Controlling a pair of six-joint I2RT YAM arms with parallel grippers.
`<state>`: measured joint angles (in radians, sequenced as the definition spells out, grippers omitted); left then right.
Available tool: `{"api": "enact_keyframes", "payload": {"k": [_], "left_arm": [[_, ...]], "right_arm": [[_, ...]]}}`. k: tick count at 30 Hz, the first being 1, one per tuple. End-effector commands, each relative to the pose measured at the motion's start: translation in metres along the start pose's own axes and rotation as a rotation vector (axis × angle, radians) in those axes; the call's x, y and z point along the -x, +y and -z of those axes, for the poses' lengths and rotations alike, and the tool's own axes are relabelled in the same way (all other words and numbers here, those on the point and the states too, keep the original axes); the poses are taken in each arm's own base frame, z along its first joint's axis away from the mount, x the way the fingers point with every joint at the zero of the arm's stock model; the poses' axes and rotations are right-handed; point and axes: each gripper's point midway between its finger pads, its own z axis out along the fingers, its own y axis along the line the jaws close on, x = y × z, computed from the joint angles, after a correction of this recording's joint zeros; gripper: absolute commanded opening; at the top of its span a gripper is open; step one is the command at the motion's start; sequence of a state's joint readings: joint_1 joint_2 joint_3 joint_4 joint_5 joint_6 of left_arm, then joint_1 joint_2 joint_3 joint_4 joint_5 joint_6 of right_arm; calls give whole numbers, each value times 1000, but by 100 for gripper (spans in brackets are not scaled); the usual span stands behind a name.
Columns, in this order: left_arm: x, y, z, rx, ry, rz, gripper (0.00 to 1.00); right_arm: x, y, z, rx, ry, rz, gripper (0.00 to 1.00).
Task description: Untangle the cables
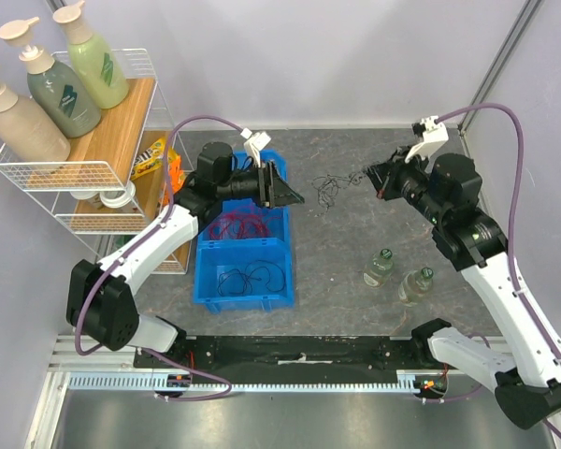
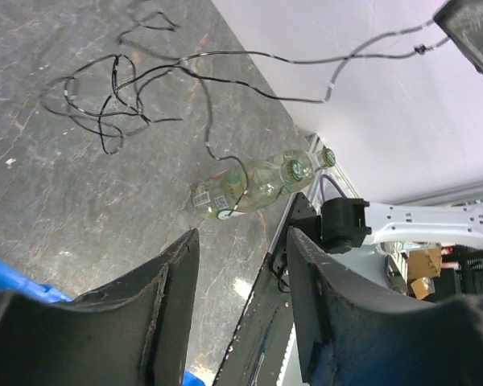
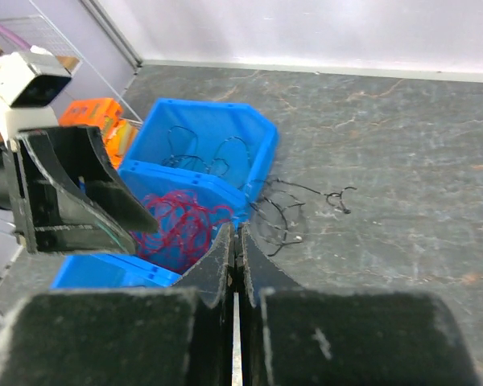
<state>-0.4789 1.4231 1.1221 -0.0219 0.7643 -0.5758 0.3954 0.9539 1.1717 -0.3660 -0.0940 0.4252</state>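
Loosely looped black cable [image 1: 329,191]: hanging above the table, at 3 o'clock from the blue bin [image 1: 203,281]; one strand rises toward 3 o'clock.
Right gripper [image 1: 372,178]: pinched closed, apparently on that strand.
Left gripper [image 2: 241,237]: jaws parted, empty, over the bin's 3 o'clock edge.
Advice: draw the strand out slowly, pin the loops, and avoid the glass bottles [image 1: 379,267].

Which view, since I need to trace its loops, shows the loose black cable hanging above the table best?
Left wrist: the black cable hangs spread out, each loop plain. Top external shows it small; right wrist shows part beside the blue bin.
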Motion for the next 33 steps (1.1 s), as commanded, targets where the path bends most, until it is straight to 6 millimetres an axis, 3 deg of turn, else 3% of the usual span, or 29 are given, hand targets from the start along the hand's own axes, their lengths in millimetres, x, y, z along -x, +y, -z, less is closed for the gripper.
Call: {"api": "enact_keyframes", "payload": {"k": [1, 6, 10, 11, 13, 15, 19, 25, 28, 33], "left_arm": [[15, -45, 2, -127, -27, -167, 56], [-5, -45, -13, -108, -7, -160, 57], [-11, -38, -26, -63, -1, -146, 65], [-9, -33, -26, -31, -15, -138, 62], [-3, -20, -27, 45, -44, -118, 48], [-4, -21, -27, 30, -62, -111, 44], [-8, -25, -30, 9, -89, -112, 58], [-9, -15, -38, 34, -95, -119, 55], [-9, -24, -48, -9, -102, -132, 48], [-8, -42, -61, -25, -131, -212, 55]], "right_arm": [[40, 29, 3, 88, -58, -102, 0], [63, 38, 5, 106, -99, -140, 0], [77, 51, 10, 158, -116, -143, 0], [80, 53, 13, 165, -124, -142, 0], [86, 54, 16, 168, -139, -139, 0], [89, 56, 19, 172, -148, -141, 0], [96, 63, 21, 203, -161, -151, 0], [107, 68, 25, 225, -186, -154, 0], [110, 69, 25, 227, -193, -150, 0], [106, 68, 25, 223, -186, -153, 0]]}}
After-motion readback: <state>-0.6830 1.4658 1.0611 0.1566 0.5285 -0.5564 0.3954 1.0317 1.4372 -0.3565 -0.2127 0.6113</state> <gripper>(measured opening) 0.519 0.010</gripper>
